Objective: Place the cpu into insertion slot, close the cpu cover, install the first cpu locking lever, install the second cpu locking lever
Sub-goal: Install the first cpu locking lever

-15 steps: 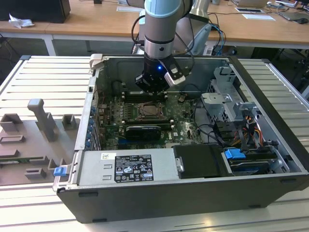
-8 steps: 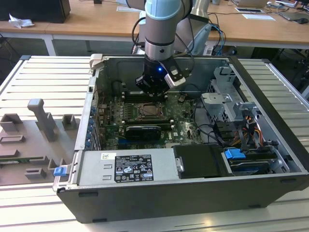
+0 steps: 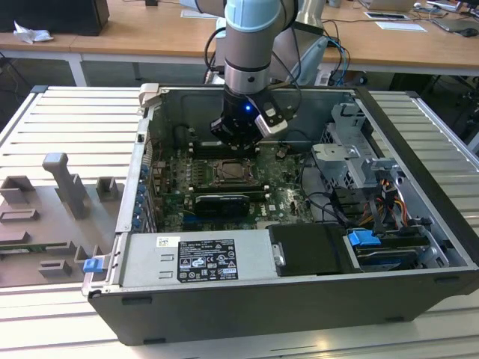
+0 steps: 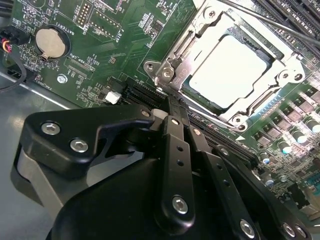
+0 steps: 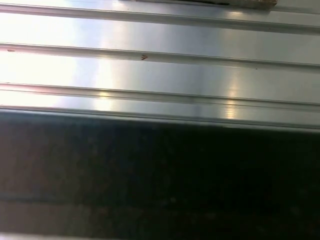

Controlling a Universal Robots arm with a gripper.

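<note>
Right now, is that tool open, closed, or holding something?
Tool: closed, fingers together, nothing visibly held, tips beside the cpu cover, cpu seated beneath.

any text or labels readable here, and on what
Print on the white sticker of the grey metal power supply box: too small to read.
White lettering on the green circuit board: too blurred to read.
Stamped mark on the grey metal cpu cover: unreadable.
</note>
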